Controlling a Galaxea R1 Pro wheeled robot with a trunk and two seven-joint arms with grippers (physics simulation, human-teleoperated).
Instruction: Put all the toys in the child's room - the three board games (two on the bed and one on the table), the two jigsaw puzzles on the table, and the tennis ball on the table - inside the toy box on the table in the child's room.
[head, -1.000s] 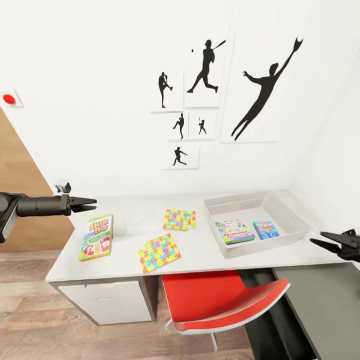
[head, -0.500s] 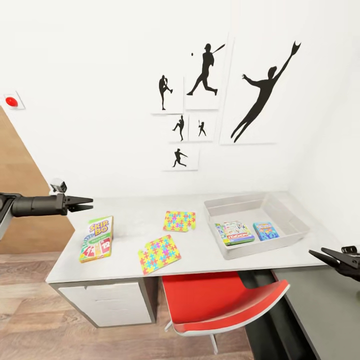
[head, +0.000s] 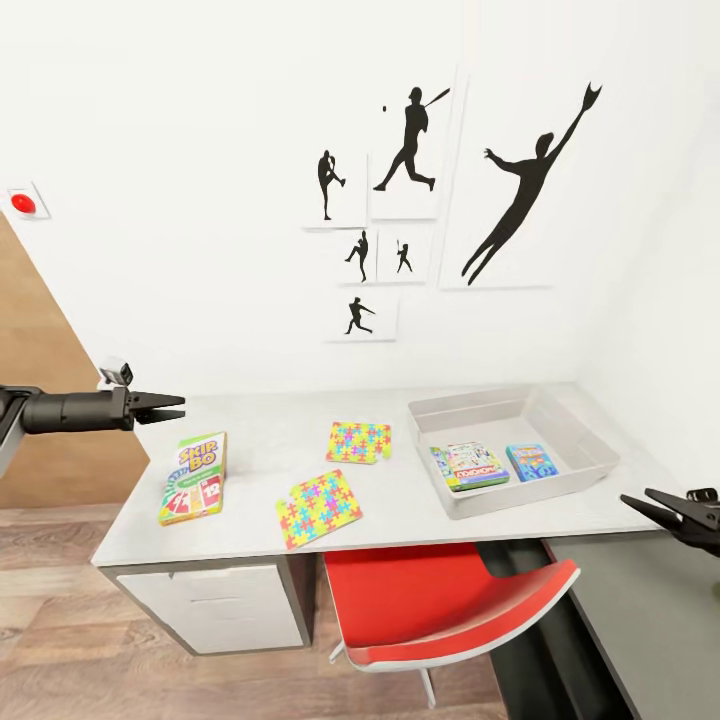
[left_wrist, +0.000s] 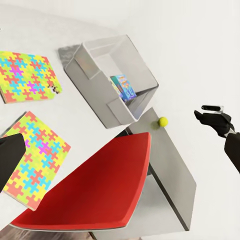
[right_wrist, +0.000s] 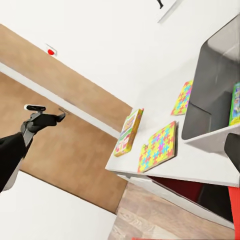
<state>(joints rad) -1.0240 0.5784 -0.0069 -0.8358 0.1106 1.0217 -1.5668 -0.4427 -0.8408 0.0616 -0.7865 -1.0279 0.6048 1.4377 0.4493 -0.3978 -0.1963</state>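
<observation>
A long light-grey table runs across the middle of the head view, against a white wall hung with black sports pictures. At the right of the tabletop stands the pale grey toy box, open at the top. Two board games lie flat inside it: a white-green one with a red band and, just to its right, a small blue one. The third board game, a yellow-green-red box, lies flat near the table's left end. Two jigsaw puzzles rest on the bare top between that box and the toy box: one further back, one at the front edge, slightly turned. They lie apart from each other.

In the left wrist view the tennis ball sits on the lower grey surface just beside the toy box's corner, outside it.

A red chair is tucked under the table's front edge, in the lower middle of the frame.

The left gripper hangs in the air at the left edge, above the table's left end, its fingers wide open and holding nothing. The right gripper hovers at the right edge, over the lower dark shelf, its fingers slightly parted and empty.
</observation>
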